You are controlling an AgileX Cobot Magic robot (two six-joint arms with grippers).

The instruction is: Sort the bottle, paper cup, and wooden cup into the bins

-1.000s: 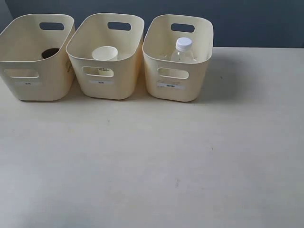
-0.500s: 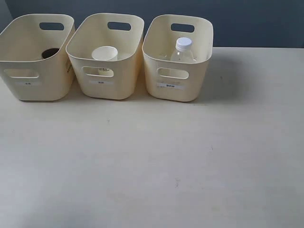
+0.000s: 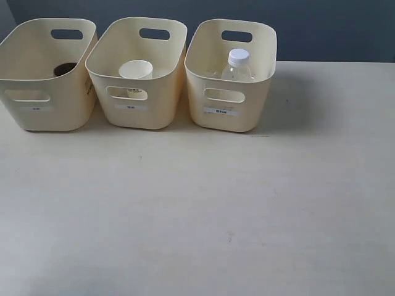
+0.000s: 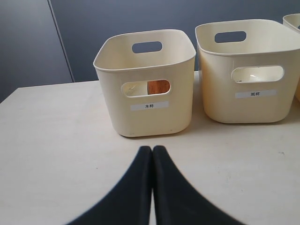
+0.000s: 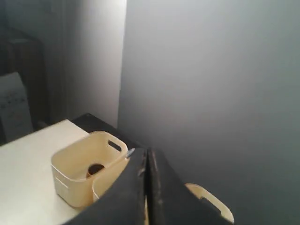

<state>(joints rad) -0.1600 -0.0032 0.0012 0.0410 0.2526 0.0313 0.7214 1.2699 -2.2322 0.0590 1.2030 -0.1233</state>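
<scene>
Three cream bins stand in a row at the back of the table. The left bin [image 3: 46,74] holds the dark brown wooden cup [image 3: 65,68], whose side shows through the handle cut-out [image 4: 158,87]. In the middle bin [image 3: 137,71] sits the white paper cup [image 3: 136,69]. The clear bottle [image 3: 237,65] with its white cap stands upright in the right bin [image 3: 229,74]. Neither arm shows in the exterior view. My left gripper [image 4: 152,151] is shut and empty, well above the table in front of the left bin [image 4: 146,86]. My right gripper [image 5: 147,154] is shut and empty, high above the bins [image 5: 84,171].
The pale table [image 3: 203,209] stretches bare in front of the bins. A dark grey wall [image 3: 321,31] runs behind them. The table's far edge lies right behind the bins.
</scene>
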